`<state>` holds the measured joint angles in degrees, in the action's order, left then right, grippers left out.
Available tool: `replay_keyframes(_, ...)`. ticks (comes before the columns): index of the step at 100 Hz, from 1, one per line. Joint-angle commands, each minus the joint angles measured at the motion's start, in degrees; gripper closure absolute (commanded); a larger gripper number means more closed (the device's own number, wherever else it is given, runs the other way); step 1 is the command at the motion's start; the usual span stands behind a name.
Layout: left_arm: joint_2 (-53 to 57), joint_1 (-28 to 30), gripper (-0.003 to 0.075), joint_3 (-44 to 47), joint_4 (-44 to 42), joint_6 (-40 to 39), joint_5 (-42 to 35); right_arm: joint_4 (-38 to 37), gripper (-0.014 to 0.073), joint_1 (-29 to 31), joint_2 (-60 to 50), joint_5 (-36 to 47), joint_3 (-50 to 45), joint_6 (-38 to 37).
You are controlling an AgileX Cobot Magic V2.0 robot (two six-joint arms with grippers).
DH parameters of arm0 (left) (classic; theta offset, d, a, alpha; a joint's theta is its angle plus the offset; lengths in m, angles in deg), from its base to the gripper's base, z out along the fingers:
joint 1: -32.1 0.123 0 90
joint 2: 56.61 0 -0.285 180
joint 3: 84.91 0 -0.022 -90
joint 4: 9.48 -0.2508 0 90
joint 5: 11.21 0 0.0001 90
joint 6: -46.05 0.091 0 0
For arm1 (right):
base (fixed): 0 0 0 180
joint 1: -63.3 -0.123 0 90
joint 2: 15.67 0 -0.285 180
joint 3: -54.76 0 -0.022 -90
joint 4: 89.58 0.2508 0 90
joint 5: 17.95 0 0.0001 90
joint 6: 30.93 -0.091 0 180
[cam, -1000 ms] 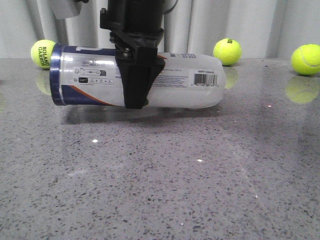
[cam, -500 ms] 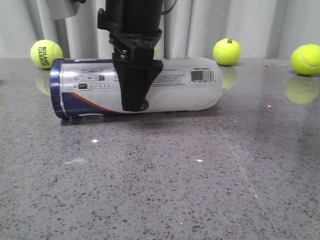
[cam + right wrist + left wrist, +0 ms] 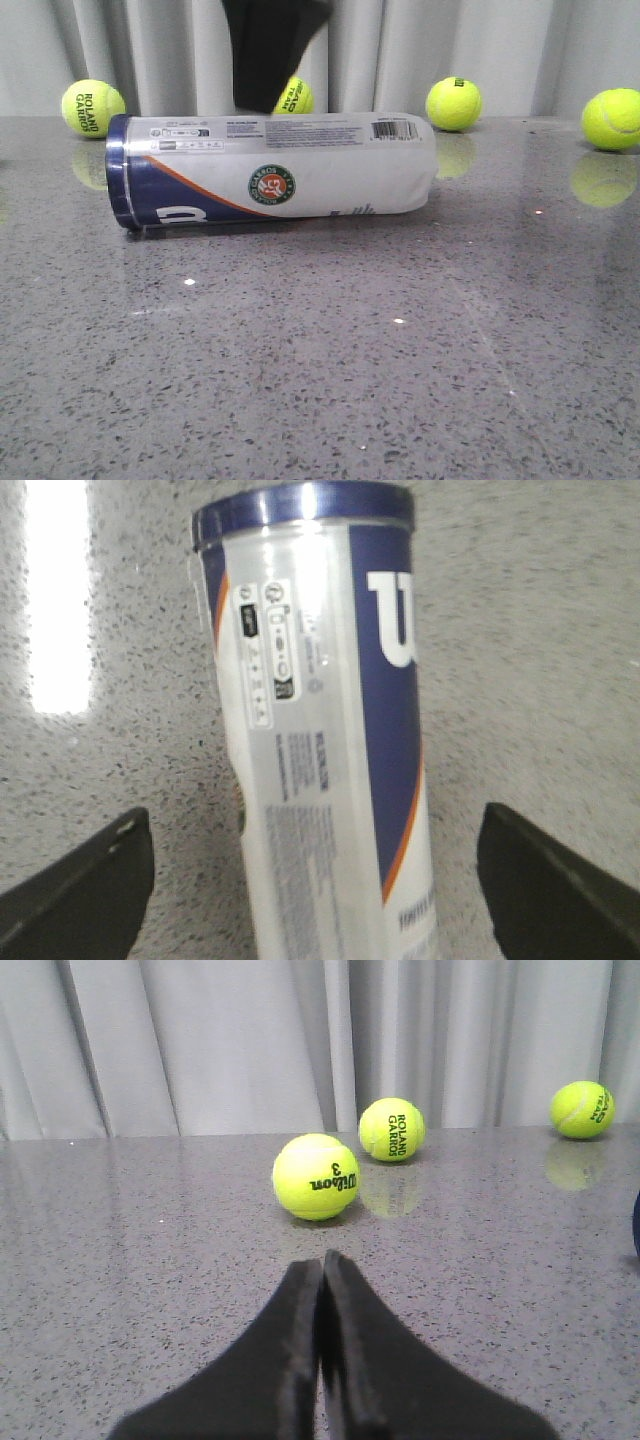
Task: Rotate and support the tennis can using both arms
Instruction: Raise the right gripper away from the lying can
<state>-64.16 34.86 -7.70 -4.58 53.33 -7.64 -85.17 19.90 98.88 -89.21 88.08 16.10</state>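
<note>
The tennis can (image 3: 275, 172) lies on its side on the grey table, navy lid end to the left, round logo facing the camera. A black part of my right gripper (image 3: 275, 50) hangs above the can's middle, apart from it. In the right wrist view the can (image 3: 320, 730) lies between the wide-open fingers (image 3: 95, 880), which do not touch it; the right gripper (image 3: 312, 825) is empty. My left gripper (image 3: 322, 1258) is shut and empty, low over the table, pointing at tennis balls; it does not show in the front view.
Tennis balls lie along the back of the table: far left (image 3: 92, 107), behind the gripper (image 3: 295, 95), right of centre (image 3: 454, 103), far right (image 3: 612, 118). The left wrist view shows a Wilson ball (image 3: 315, 1176) and two more (image 3: 391, 1129), (image 3: 582, 1109). Grey curtain behind.
My right gripper has let go of the can and risen above it. The can has settled flat on the table and rolled, so the logo now faces the front.
</note>
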Motion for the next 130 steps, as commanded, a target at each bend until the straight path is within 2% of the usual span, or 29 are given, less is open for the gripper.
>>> replay_keyframes(1,1.9,-0.1,0.074,2.5,0.2,-0.5,-4.3,-0.3,-0.0051,0.1,-6.1,-4.9,2.0,-5.8)
replay_keyframes(22,1.9,-0.1,0.074,2.5,0.2,-0.5,-4.3,-4.0,-0.005,0.1,-12.5,-4.9,0.4,-28.7)
replay_keyframes(41,1.9,-0.1,0.074,2.5,0.2,-0.5,-4.3,-4.9,-0.005,0.8,-19.7,-4.9,-7.3,-40.7)
replay_keyframes(51,1.9,-0.1,0.074,2.5,0.2,-0.5,-4.3,-5.0,-0.003,1.8,-23.6,-4.8,-12.4,-44.3)
replay_keyframes(58,1.9,-0.1,0.074,2.5,0.2,-0.5,-4.3,-5.1,0.0036,2.5,-26.7,-3.3,-16.3,-47.0)
replay_keyframes(65,1.9,-0.1,0.074,2.5,0.2,-0.5,-4.3,-5.5,0.0139,2.7,-29.9,-1.0,-20.4,-49.0)
replay_keyframes(84,1.9,-0.1,0.074,2.5,0.2,-0.5,-4.3,-7.5,0.0482,2.7,-37.8,4.0,-30.7,-54.5)
replay_keyframes(96,1.9,-0.1,0.074,2.5,0.2,-0.5,-4.3,-7.5,0.0658,2.7,-42.5,7.5,-36.3,-55.2)
replay_keyframes(130,1.9,-0.1,0.074,2.5,0.2,-0.5,-4.3,-7.5,0.0652,2.7,-57.2,22.1,-53.3,-55.8)
